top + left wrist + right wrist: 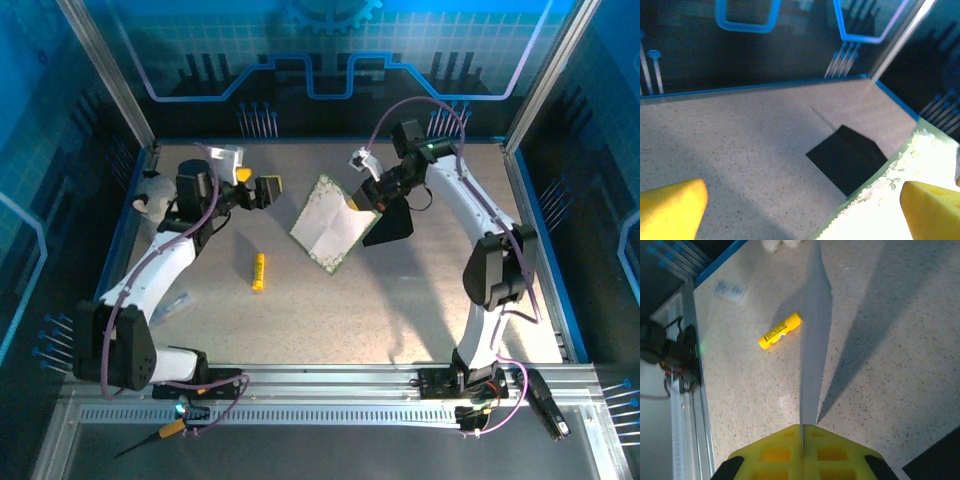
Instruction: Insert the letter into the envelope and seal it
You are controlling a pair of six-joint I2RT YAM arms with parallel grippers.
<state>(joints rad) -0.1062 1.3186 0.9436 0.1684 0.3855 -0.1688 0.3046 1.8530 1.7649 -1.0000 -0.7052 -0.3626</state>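
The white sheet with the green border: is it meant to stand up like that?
The letter slants up from the table because the right gripper pinches one edge. It looks creased, not torn, and sits outside the envelope lying flat beside it.

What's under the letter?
One corner of the envelope runs beneath the green-bordered edge of the letter; the rest lies bare on the table. How far it reaches under is covered.

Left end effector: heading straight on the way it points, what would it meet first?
Probably the letter, whose bordered edge sits just ahead of one finger of the open left end effector; the envelope lies beyond it. Depth is unclear.
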